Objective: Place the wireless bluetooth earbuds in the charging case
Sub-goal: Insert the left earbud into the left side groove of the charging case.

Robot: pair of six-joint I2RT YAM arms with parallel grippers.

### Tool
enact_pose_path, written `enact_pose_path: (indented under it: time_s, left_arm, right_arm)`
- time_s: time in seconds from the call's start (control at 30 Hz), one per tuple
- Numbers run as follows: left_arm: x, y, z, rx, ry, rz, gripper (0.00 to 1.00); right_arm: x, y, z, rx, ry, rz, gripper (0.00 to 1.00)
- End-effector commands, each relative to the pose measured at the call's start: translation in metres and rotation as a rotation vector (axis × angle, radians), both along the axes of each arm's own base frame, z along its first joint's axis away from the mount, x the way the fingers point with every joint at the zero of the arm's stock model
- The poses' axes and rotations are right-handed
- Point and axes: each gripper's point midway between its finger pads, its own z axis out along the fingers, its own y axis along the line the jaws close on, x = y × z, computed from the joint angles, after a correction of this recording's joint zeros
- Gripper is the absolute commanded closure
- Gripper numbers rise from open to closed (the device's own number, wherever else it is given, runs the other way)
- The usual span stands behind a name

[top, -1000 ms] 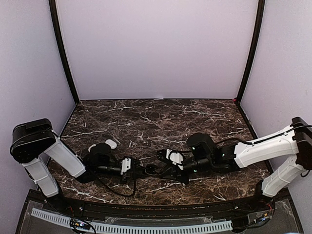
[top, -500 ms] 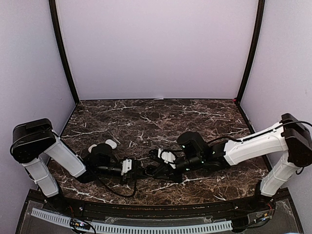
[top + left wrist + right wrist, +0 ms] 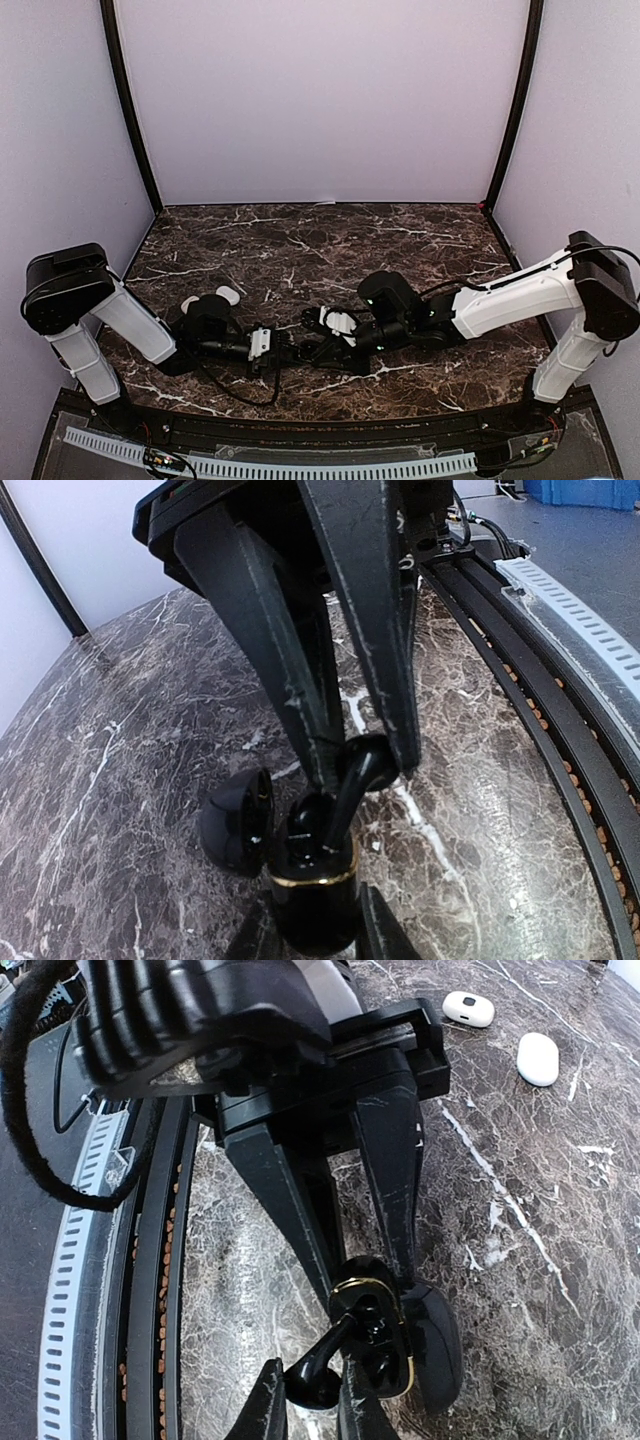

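Observation:
A black charging case (image 3: 312, 905) with a gold rim stands open, its lid (image 3: 235, 825) swung aside. My left gripper (image 3: 310, 925) is shut on the case's body, low over the marble near the front edge. My right gripper (image 3: 312, 1392) is shut on the round head of a black earbud (image 3: 318, 1380). The earbud's stem (image 3: 350, 795) slants down into a socket of the case (image 3: 382, 1342). In the top view the two grippers meet tip to tip, left (image 3: 283, 352) and right (image 3: 312, 350). Whether the stem is seated fully cannot be told.
Two white pebble-shaped cases (image 3: 468, 1008) (image 3: 538, 1058) lie on the marble table (image 3: 330, 250) behind the left arm, also seen from above (image 3: 228, 295) (image 3: 190, 303). A black rail and a white slotted strip (image 3: 270, 465) run along the near edge.
My right arm has slid left with the black earbud, closing the gap to the case. The left arm and the case have stayed put.

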Motion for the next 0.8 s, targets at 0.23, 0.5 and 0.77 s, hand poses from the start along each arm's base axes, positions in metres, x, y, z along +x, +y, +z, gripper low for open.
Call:
enact_pose_path:
  time_s: [0.23, 0.5, 0.77]
  left_arm:
    - [-0.0097, -0.0037, 0.0037, -0.004, -0.028, -0.056, 1.0]
    - [-0.0116, -0.0047, 0.0039, -0.002, -0.036, -0.062, 1.0]
    - [-0.0139, -0.0051, 0.0092, -0.025, -0.044, -0.068, 1.0]
  right_arm:
    - [0.01, 0.0092, 0.0074, 0.021, 0.001, -0.028, 0.91]
    - [0.0105, 0.0128, 0.0057, 0.018, 0.018, -0.03, 0.91]
    - [0.0117, 0.0155, 0.0025, 0.002, 0.036, -0.035, 0.9]
